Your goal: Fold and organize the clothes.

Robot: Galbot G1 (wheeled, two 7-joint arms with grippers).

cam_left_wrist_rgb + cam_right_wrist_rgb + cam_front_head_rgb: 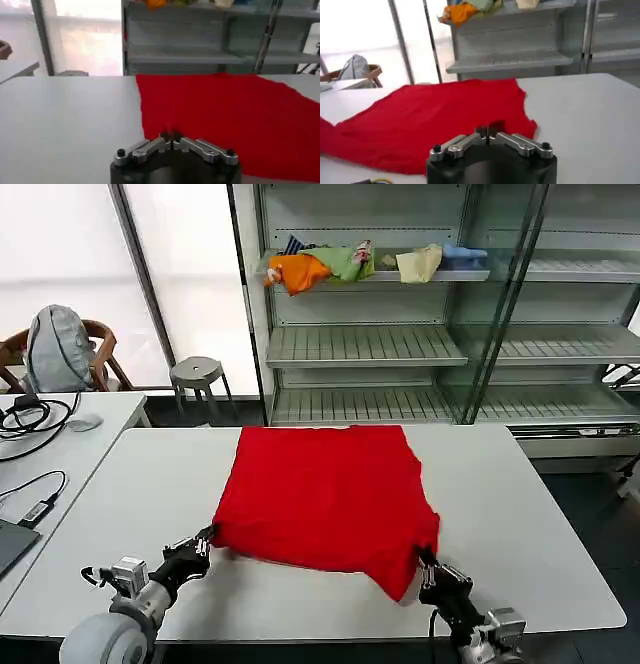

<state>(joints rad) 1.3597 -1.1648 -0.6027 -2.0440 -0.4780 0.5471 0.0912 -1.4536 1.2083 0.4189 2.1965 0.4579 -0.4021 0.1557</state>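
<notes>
Both grippers are pinched shut on the near hem of the red T-shirt (325, 494), left gripper (203, 542) and right gripper (427, 569) at its corners, the limp, light cloth spreading away from them over the counter (150, 484).

White table (540, 514) in front. Behind it a metal rack (365, 344) w/ a garment pile (345, 264) on its top shelf. Left: desk (85, 424) w/ cables (30, 419), chair w/ grey backpack (58, 349), stool (196, 372).
</notes>
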